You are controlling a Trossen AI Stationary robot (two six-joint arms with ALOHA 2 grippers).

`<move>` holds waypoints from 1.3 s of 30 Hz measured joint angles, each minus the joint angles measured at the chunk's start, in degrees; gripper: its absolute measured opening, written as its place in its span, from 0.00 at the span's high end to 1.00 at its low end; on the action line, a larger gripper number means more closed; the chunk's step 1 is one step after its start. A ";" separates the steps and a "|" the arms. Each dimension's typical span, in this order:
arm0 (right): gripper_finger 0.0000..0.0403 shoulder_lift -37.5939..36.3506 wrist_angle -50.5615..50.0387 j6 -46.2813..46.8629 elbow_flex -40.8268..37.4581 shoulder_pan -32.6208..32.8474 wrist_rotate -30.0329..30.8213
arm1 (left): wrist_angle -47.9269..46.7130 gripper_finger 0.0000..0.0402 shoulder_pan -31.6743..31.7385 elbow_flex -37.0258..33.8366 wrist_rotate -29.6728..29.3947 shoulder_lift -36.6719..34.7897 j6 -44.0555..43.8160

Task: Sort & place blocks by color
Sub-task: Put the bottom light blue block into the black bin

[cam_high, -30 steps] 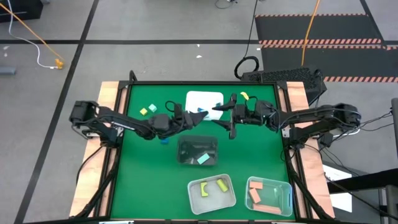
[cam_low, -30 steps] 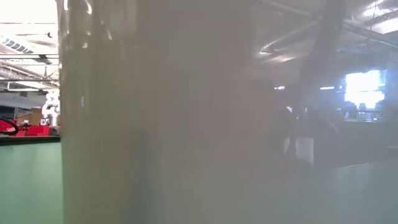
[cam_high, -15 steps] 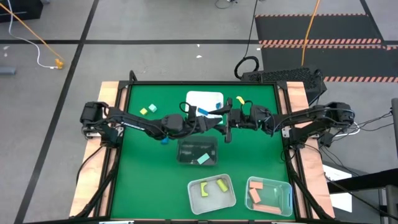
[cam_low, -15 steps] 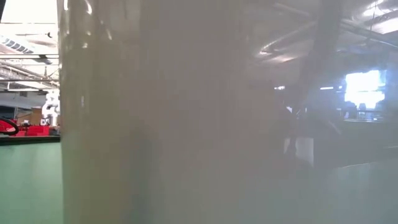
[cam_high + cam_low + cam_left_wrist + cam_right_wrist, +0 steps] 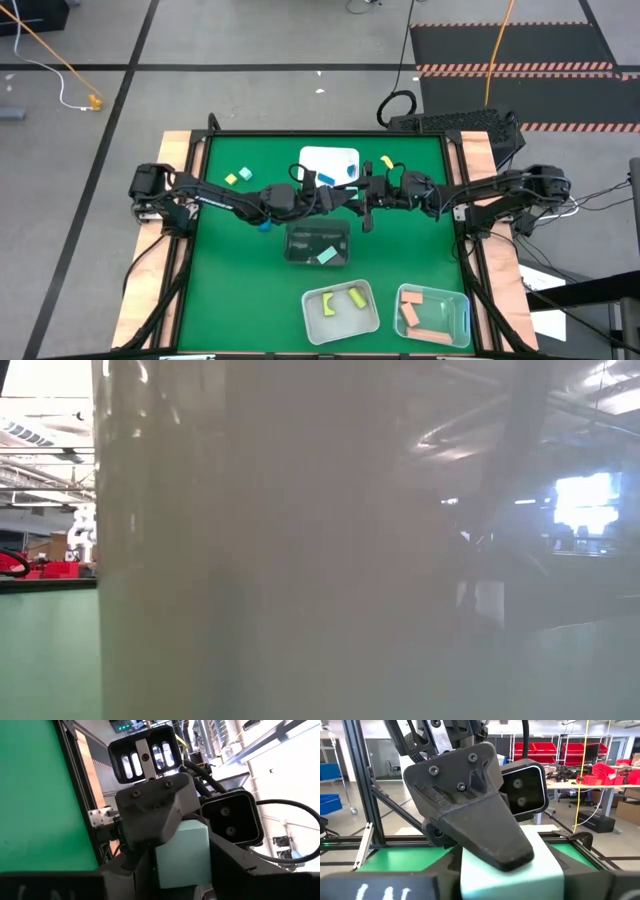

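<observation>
Both grippers meet over the table's middle, between the white tub [image 5: 328,160] and the dark clear tub [image 5: 318,243]. My left gripper [image 5: 345,196] comes from the table's left and my right gripper [image 5: 366,196] from its right. Each is shut on one mint green block, seen in the left wrist view [image 5: 182,852] and the right wrist view [image 5: 512,870]. Loose blocks lie flat on the green mat: a yellow one [image 5: 231,179], a green one [image 5: 244,174], a blue one [image 5: 265,226] and a yellow one [image 5: 387,160]. My left gripper pinches the mint green block between its two fingers, coming level from the table's left; one dark finger [image 5: 480,820] lies across the block's face [image 5: 540,852]. The block is lifted clear of the table. My right gripper pinches the same block from the table's right, level; one of its fingers [image 5: 150,815] covers the block's face [image 5: 192,832], crosswise to the left gripper's fingers.
The dark clear tub holds a mint block [image 5: 327,257]. A blue block [image 5: 335,178] lies in the white tub. Near the front edge stand a tub with yellow-green blocks [image 5: 340,310] and one with salmon blocks [image 5: 432,312]. A pale tub wall [image 5: 300,560] fills the low view.
My left arm has stretched toward the table's right, bringing its gripper up against my right gripper. My right gripper has shifted slightly toward the table's left. For the last half second both have moved only slightly.
</observation>
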 joint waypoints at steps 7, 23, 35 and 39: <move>0.71 -0.03 -1.73 2.76 0.00 -0.25 0.04 | -1.54 0.60 0.72 0.00 0.14 0.00 -1.20; 0.71 -7.37 -23.42 10.06 0.17 -1.18 0.20 | -7.16 0.59 5.93 0.17 15.28 0.20 -2.85; 0.72 -8.18 -29.42 16.38 -0.28 -1.19 -2.35 | -9.53 0.55 7.12 -0.13 14.94 -0.42 -1.18; 0.72 -10.83 -34.66 16.73 -0.17 -1.27 -2.09 | -12.65 0.54 7.83 -0.13 16.58 -0.26 -0.33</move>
